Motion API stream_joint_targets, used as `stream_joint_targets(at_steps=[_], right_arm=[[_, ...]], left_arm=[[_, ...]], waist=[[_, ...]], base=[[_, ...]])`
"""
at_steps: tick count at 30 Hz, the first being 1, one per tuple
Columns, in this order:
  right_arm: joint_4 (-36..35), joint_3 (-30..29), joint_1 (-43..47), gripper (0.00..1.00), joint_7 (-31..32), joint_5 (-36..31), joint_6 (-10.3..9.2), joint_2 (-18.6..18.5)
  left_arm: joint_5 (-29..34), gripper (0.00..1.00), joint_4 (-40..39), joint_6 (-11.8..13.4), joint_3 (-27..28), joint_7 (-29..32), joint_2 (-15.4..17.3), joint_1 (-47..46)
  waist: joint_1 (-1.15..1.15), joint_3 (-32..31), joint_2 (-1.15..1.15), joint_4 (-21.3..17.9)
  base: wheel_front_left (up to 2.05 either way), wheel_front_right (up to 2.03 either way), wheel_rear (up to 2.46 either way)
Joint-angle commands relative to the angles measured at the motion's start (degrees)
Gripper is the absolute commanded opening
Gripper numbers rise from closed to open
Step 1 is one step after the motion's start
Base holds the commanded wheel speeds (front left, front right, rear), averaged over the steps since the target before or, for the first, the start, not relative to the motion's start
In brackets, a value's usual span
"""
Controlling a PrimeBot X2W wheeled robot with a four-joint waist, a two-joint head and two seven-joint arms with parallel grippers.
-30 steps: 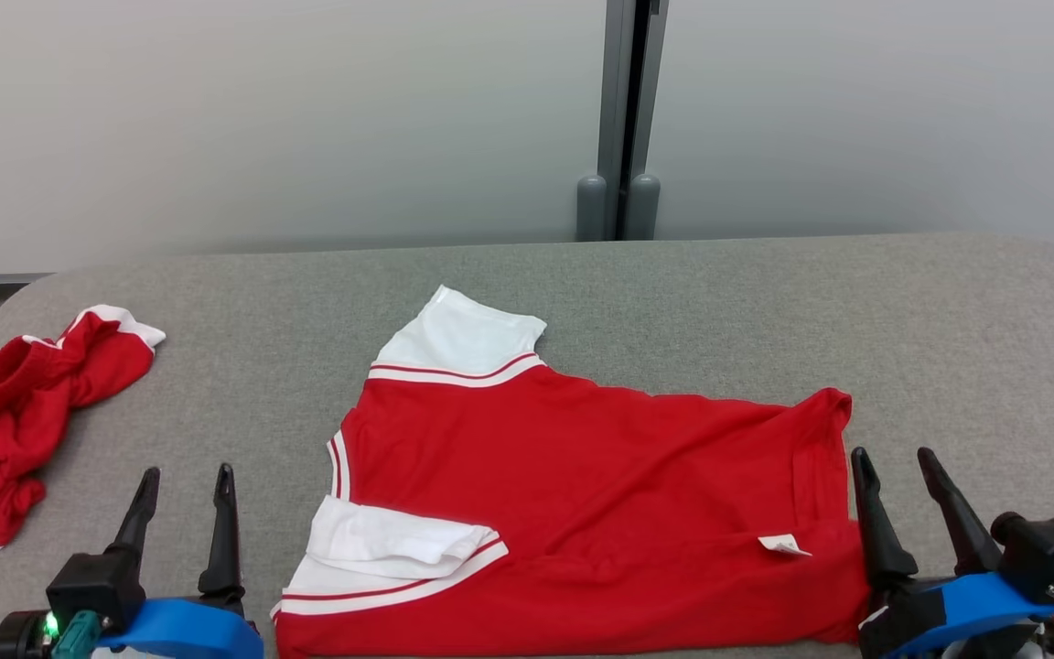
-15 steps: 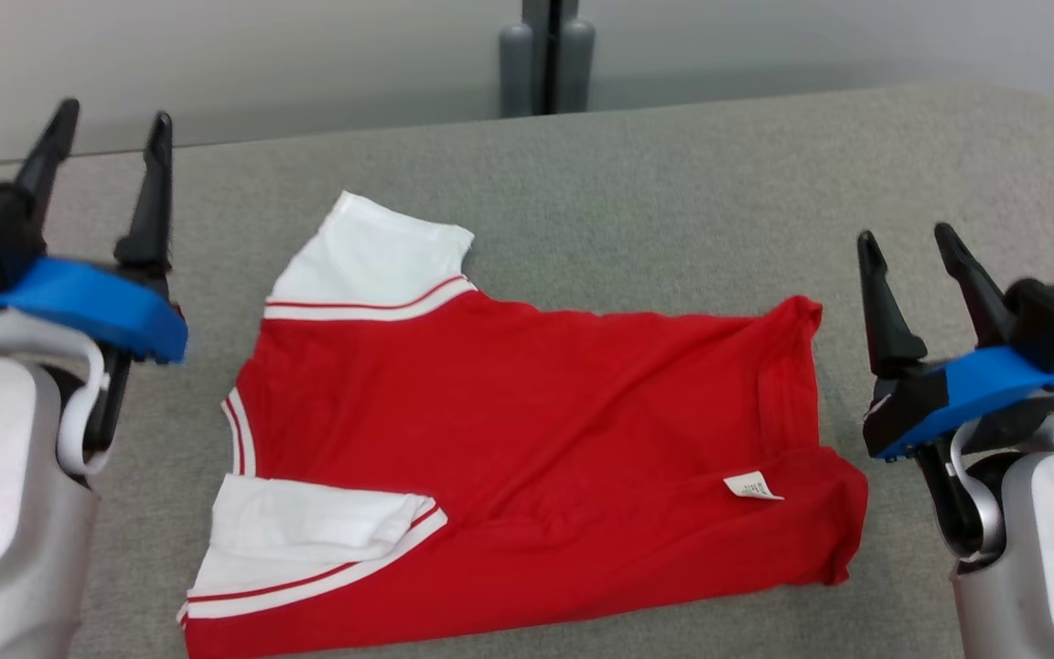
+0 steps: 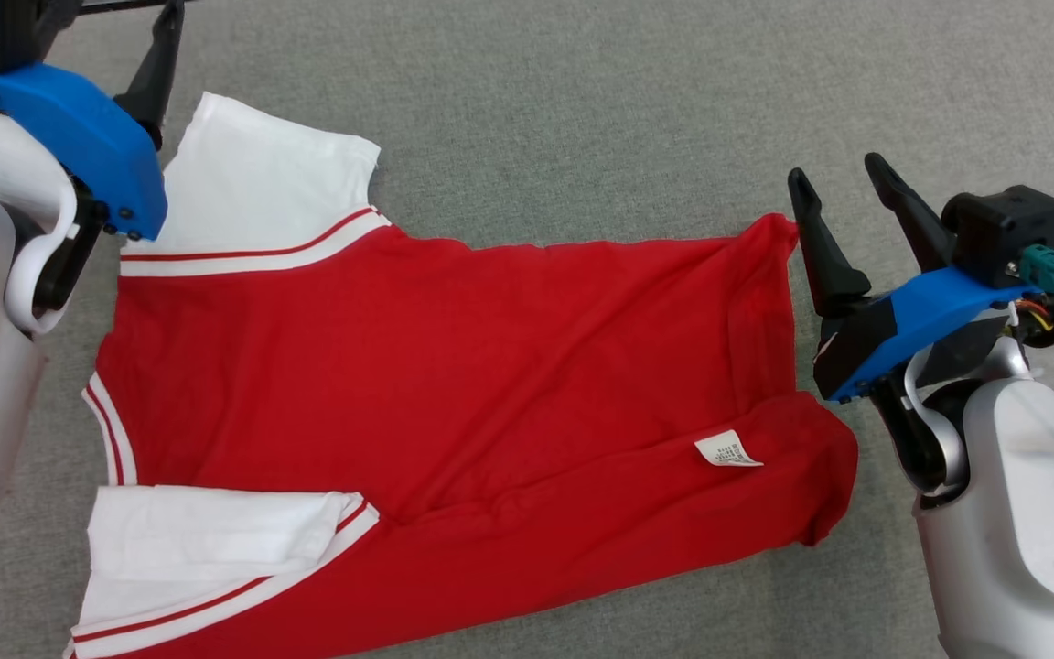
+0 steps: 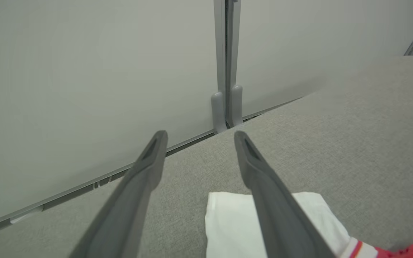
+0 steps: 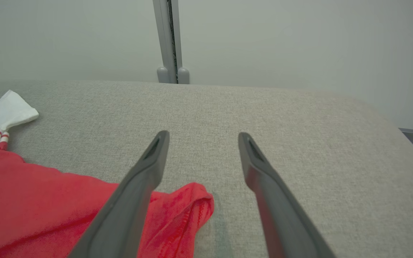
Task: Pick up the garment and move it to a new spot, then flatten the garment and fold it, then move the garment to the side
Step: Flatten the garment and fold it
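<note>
The red shirt (image 3: 454,366) lies spread on the grey table (image 3: 582,110). Its long axis runs side to side across the robot's front, with the collar end and both white sleeves toward the robot's left and the hem toward its right. The near long edge looks folded over, with a small label (image 3: 726,449) exposed near the hem.

The left fingers (image 4: 264,186) are spread wide and hold nothing. They hover just left of and beyond the far sleeve (image 3: 262,183). The right fingers (image 3: 818,247) are equally wide and empty, just beside the curled hem corner (image 5: 195,200), with one finger over the cloth and the other over bare table.

Several things could go wrong from here:

- **Right side:** a close could slip off that curled corner, or pinch only one layer, because the fingers straddle the edge rather than sit squarely on it.
- **Left side:** a grasp on the sleeve alone would probably drag the body behind it and stretch the shirt askew.
- **Uneven lifting:** if the two ends rise unevenly, the folded near edge and the tucked near sleeve (image 3: 207,540) could fall open.
</note>
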Motion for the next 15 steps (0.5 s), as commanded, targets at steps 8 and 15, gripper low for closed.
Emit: stream_joint_targets(at_steps=[8, 15], right_arm=[[1.68, 1.78, -3.55, 1.0, -1.62, 0.75, 0.01, 0.65], [3.32, 3.03, -5.16, 1.0, -2.98, 1.34, 0.01, 1.09]], left_arm=[[-7.49, 1.0, 5.07, -0.05, -9.33, 5.74, 3.35, -5.1], [-12.37, 1.0, 8.32, -0.06, -15.46, 7.71, 5.33, -7.11]], waist=[[-0.02, 3.97, 0.0, -1.89], [-0.02, 5.94, 0.0, -3.26]], base=[[0.0, 0.0, 0.0], [0.0, 0.0, 0.0]])
